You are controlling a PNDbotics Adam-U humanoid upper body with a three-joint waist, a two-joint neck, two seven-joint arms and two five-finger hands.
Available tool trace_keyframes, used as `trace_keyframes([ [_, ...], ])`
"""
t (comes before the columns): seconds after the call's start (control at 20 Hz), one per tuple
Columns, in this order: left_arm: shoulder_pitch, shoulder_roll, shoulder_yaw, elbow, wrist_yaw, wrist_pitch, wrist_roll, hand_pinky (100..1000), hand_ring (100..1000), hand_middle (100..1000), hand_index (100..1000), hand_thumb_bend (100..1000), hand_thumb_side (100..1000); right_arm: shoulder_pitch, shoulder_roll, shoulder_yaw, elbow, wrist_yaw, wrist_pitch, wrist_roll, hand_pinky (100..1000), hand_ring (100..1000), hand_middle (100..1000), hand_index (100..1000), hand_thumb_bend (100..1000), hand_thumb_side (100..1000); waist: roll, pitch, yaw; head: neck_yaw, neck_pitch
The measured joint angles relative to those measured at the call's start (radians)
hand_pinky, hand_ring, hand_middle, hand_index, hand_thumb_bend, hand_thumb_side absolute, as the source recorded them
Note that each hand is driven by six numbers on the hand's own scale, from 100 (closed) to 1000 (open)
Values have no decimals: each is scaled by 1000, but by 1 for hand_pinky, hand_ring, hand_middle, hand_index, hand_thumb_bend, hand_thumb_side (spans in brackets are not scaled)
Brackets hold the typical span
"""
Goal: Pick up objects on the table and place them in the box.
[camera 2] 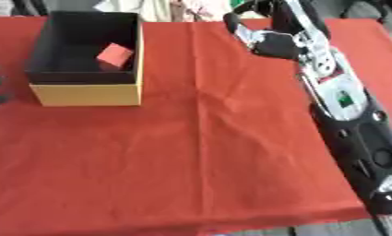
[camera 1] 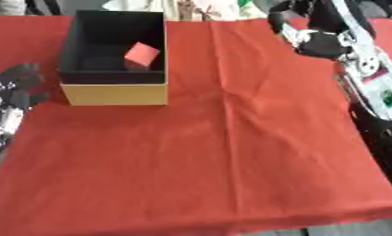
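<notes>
Both views taken from the head stereo pair, angled steeply down at the red-clothed table (camera 1: 231, 152); box (camera 1: 114, 92) seen far left, right arm (camera 2: 344, 106) along right edge; scene shared almost fully, right eye view shifted slightly rightward

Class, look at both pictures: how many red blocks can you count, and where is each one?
1. The red block lies tilted inside the box, toward its right wall. No other block shows on the red cloth, though the box's near wall could hide one behind it.
</notes>
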Motion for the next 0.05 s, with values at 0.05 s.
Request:
trace_keyframes([
  [0.05, 0, 0, 2, 0, -3, 0, 1, 908, 974, 931, 937, 100, 434, 24, 5, -9, -17, -3, 0, -9, 684, 904, 734, 953, 244, 251, 0, 6, -7, 5, 0],
])
